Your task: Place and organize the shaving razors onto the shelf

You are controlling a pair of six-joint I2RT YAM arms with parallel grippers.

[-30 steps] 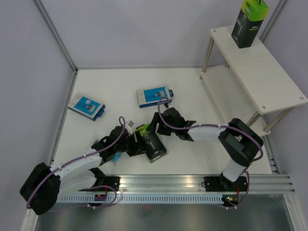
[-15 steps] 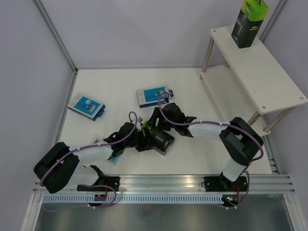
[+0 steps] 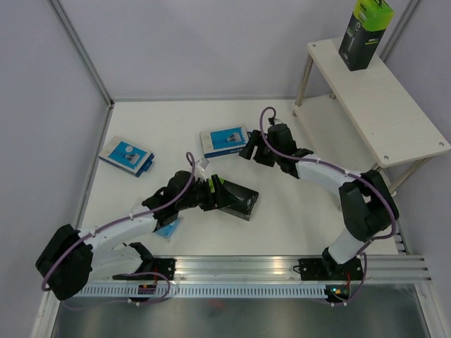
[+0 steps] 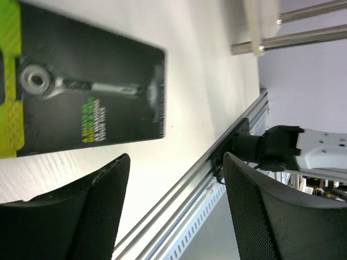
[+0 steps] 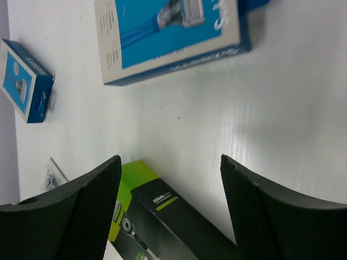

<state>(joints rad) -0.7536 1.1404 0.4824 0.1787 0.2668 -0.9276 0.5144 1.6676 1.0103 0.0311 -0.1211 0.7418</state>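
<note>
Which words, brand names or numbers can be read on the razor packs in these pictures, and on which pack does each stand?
No text can be read with certainty.
On the lying black box: green lettering, too blurred.
On the middle blue-and-white box: white lettering, blurred.
On the left blue-and-white box: print too small.
On the standing black box on the shelf: print too small.

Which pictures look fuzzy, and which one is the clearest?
Left wrist view: the black box is smeared and its writing cannot be read. Right wrist view: the blue box is a little fuzzy, and there is a bright patch on the white table. Top view: clearest and evenly lit, with the shelf sharp.
</note>
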